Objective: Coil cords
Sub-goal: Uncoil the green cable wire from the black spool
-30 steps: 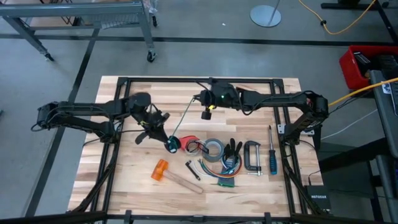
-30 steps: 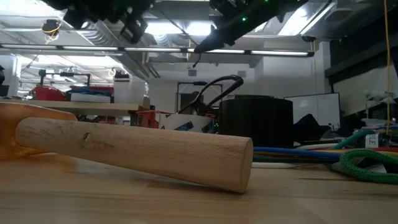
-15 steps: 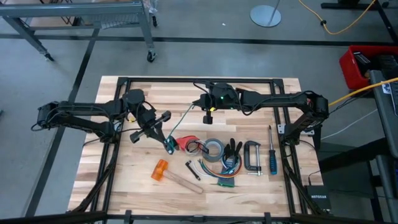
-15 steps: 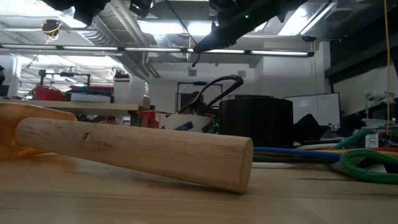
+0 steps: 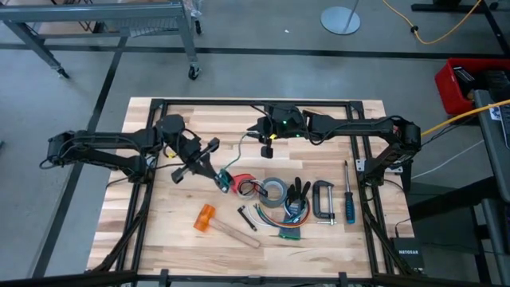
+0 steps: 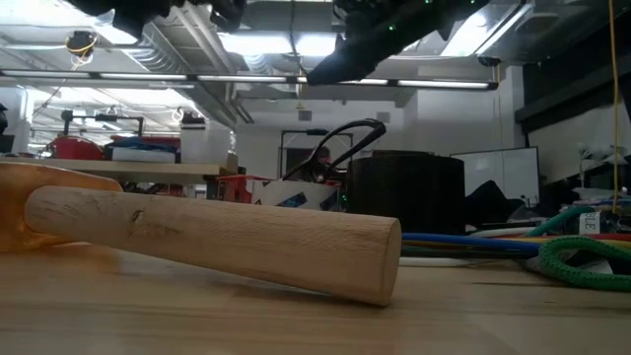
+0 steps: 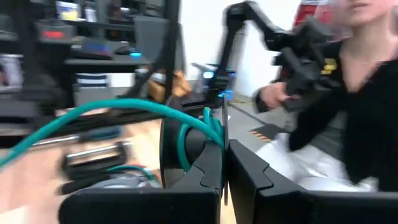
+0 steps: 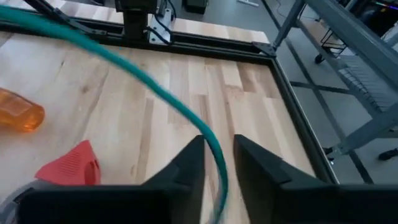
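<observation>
Both arms reach over the table's centre, left gripper [image 5: 217,175] clamped shut, right gripper [image 5: 265,148] apparently parted slightly.

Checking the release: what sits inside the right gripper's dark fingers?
The thin teal-green cord runs through the gap between the parted fingers of the right gripper, above bare wooden table. Its lower stretch is hidden.

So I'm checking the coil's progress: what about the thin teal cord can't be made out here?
- High view: thin teal cord too thin; loops uncountable.
- Left wrist view: cord blurred; left gripper covers where it is held.
- Right wrist view: cord runs between the right gripper fingers; contact unclear.
- Low view: cord unseen.
</observation>
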Controlling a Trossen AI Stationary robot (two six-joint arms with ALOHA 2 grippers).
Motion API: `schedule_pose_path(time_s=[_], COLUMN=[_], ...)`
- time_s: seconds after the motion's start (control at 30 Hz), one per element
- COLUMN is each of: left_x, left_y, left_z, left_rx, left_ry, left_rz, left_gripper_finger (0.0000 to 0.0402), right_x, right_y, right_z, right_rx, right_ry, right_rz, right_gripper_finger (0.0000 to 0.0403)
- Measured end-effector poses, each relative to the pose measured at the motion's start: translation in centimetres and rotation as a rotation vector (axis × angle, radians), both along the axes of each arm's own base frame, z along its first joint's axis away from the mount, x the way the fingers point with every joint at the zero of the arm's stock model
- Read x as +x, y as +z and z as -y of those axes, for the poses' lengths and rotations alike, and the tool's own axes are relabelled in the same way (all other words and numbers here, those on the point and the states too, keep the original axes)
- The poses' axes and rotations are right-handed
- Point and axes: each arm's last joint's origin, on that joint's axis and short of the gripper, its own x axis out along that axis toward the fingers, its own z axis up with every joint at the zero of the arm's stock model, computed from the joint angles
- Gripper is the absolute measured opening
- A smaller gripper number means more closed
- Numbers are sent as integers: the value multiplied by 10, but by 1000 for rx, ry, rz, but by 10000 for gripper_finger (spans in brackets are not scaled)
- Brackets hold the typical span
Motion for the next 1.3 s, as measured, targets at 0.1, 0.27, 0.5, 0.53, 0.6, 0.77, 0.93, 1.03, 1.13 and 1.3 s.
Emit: schedule_pose_path(time_s=[0.1, 0.27, 0.5, 0.53, 0.6, 0.77, 0.93, 1.03, 1.13, 1.3], left_x=[0, -1, -7, -8, -9, -12, -15, -14, -13, -10], left_y=[-1, -8, -18, -19, -20, -23, -25, -25, -25, -25], left_z=[-9, -28, -45, -46, -50, -58, -64, -63, -59, -52], left_rx=[32, 67, 76, 76, 79, 80, 54, 48, 42, 44], left_ry=[120, 356, 517, 535, 568, 646, 737, 732, 711, 677], left_rz=[5, -63, -180, -188, -201, -243, -281, -281, -282, -279], left_gripper_finger=[1, 1, 1, 1, 1, 1, 1, 1, 1, 1], right_x=[0, -2, -11, -13, -16, -22, -22, -17, -11, -5], right_y=[0, -4, -19, -21, -25, -30, -30, -26, -19, -10], right_z=[0, -1, -4, -4, -5, -6, -7, -6, -5, -3], right_rx=[41, 101, 153, 158, 167, 198, 214, 206, 188, 205], right_ry=[-11, -27, -48, -50, -55, -71, -76, -63, -57, -71], right_rz=[4, -28, -209, -237, -289, -369, -371, -300, -209, -87], right_gripper_finger=[138, 187, 212, 213, 213, 213, 213, 214, 214, 214])
